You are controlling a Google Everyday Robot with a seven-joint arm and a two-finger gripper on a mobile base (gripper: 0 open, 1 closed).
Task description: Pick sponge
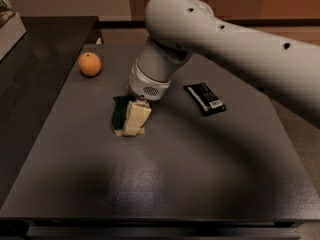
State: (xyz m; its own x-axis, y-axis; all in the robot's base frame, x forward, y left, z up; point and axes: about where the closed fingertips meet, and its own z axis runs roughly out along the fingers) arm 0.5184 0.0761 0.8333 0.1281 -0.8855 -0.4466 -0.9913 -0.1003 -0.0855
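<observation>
The sponge lies on the dark table, left of centre, with its dark green top showing and a strip of pale yellow foam at its near edge. My gripper hangs from the big white arm and is down at the sponge's right side, touching or overlapping it. The arm's wrist hides the sponge's far right corner.
An orange round fruit sits at the back left of the table. A black flat packet with a white label lies to the right of the wrist. A lower dark surface runs along the left.
</observation>
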